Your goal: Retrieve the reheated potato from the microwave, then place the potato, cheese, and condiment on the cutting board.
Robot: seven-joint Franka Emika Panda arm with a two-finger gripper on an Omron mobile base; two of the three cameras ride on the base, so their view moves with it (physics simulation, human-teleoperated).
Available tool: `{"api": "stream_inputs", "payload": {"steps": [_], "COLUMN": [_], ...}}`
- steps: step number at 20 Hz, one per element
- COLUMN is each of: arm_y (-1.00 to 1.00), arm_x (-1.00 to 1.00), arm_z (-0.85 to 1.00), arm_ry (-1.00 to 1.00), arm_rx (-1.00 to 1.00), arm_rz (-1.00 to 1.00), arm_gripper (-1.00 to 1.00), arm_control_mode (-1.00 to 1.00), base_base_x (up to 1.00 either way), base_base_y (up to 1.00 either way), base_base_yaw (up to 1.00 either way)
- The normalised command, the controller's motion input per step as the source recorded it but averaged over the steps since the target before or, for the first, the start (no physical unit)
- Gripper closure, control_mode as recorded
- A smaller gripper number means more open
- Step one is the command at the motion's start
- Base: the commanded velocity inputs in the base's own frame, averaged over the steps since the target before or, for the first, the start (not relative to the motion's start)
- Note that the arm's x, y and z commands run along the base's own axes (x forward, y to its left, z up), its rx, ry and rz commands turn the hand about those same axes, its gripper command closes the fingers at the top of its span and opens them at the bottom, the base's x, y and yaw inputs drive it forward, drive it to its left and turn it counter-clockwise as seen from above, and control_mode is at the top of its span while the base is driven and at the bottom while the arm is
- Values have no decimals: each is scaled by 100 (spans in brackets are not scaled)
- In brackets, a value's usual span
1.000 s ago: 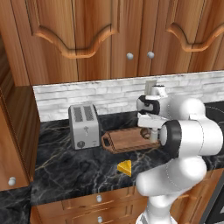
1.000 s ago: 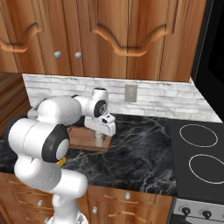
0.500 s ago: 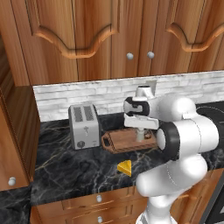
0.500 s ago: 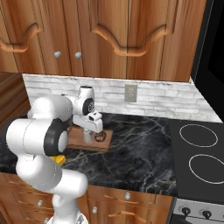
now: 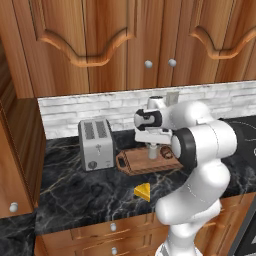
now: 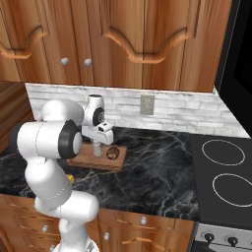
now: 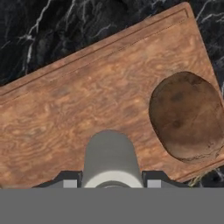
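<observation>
You are moving the gripper (image 5: 153, 152) over the cutting board (image 7: 87, 100), its jaws pinching a grey cylinder, likely the condiment (image 7: 111, 157). The potato (image 7: 187, 116) is already lying on the board's right end; the cheese (image 5: 142, 191) is waiting on the near counter (image 5: 80, 200). Next, you should set the condiment down upright, clear of the potato.

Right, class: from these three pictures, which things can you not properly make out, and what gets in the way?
- Condiment, hand view: its top is cut off at the bottom, label unseen.
- Cheese, right base view: mostly behind the arm.
- Cutting board, left base view: right end behind the arm.
- Potato, right base view: too small for skin detail.
</observation>
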Motion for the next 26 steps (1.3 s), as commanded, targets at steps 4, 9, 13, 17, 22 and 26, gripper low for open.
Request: {"api": "stream_inputs", "payload": {"steps": [4, 9, 13, 17, 22, 26], "arm_y": [-6, -2, 0, 0, 0, 0], "arm_x": [9, -1, -1, -8, -16, -11], "arm_z": [-22, -24, -21, -27, -22, 1], "arm_ry": [0, 0, 0, -3, -3, -10], "arm_rx": [0, 0, 0, 0, 0, 0], "arm_rz": [0, 0, 0, 0, 0, 0], "arm_gripper": [100, 100, 100, 100, -100, -100], "arm_control_mode": [-100, -100, -100, -100, -100, -100], "base_base_x": [0, 0, 0, 0, 0, 0], "base_base_y": [0, 0, 0, 0, 0, 0], "base_base_yaw": [0, 0, 0, 0, 0, 0]}}
